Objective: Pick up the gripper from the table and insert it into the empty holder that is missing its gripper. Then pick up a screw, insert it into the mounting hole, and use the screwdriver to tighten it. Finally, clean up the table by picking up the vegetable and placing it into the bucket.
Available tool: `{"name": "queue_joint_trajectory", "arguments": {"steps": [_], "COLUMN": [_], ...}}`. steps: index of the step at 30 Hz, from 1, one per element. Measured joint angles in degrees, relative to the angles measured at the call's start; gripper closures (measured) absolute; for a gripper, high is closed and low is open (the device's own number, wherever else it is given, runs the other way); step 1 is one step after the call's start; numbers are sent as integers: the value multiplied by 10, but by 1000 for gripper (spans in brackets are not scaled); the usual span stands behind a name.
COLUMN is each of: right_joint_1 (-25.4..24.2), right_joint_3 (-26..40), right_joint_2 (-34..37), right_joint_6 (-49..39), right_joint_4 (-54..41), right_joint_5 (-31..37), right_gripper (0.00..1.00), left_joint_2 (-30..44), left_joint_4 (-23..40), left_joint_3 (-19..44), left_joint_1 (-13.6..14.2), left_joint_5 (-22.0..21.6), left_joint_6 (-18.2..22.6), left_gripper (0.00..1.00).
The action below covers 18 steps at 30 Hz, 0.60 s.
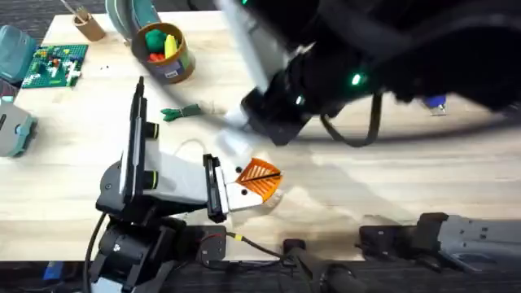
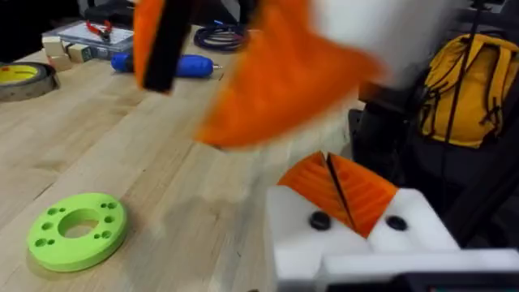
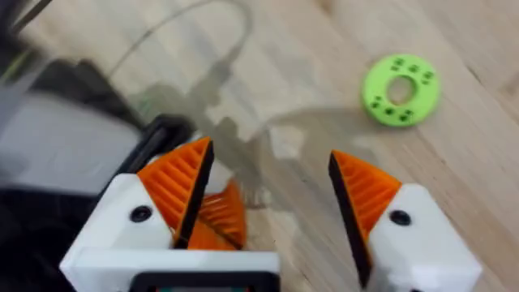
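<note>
The tan bucket [image 1: 167, 55] at the far left holds red, yellow and green toy pieces. The dark-green vegetable [image 1: 181, 112] lies near it. The left gripper [image 1: 262, 182] has its orange pads pressed together, empty; the right gripper [image 3: 268, 191] gapes wide above it. The blue screwdriver [image 2: 166, 65] lies far off.

Robotics lab, wooden workbench [image 1: 391, 175], tape roll [image 2: 23, 79], green circuit board [image 1: 53, 63], cables, yellow backpack [image 2: 470, 85]

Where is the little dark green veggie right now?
In the overhead view, the vegetable lies on the table, left of the middle, just below the bucket and right of the left arm's upright link.
</note>
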State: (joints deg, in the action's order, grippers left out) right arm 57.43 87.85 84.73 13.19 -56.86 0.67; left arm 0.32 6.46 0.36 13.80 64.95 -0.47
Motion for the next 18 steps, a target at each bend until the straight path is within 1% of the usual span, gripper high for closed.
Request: {"name": "queue_joint_trajectory", "arguments": {"steps": [6,11,15,18], "right_joint_1": [-68,-103,-137,-181], "right_joint_3": [0,0,0,0], "right_joint_2": [0,0,-3,-27], "right_joint_6": [20,23,23,23], "right_joint_4": [2,16,-10,-36], "right_joint_5": [2,2,11,29], "right_gripper": [85,85,84,84], "left_joint_2": [0,0,0,0], "left_joint_4": [0,0,0,0], "left_joint_3": [0,0,0,0], "left_joint_1": [0,0,0,0], "left_joint_5": [0,-1,-2,-2], "left_joint_6": [0,0,0,0], "left_gripper": [997,997,997,997]}}
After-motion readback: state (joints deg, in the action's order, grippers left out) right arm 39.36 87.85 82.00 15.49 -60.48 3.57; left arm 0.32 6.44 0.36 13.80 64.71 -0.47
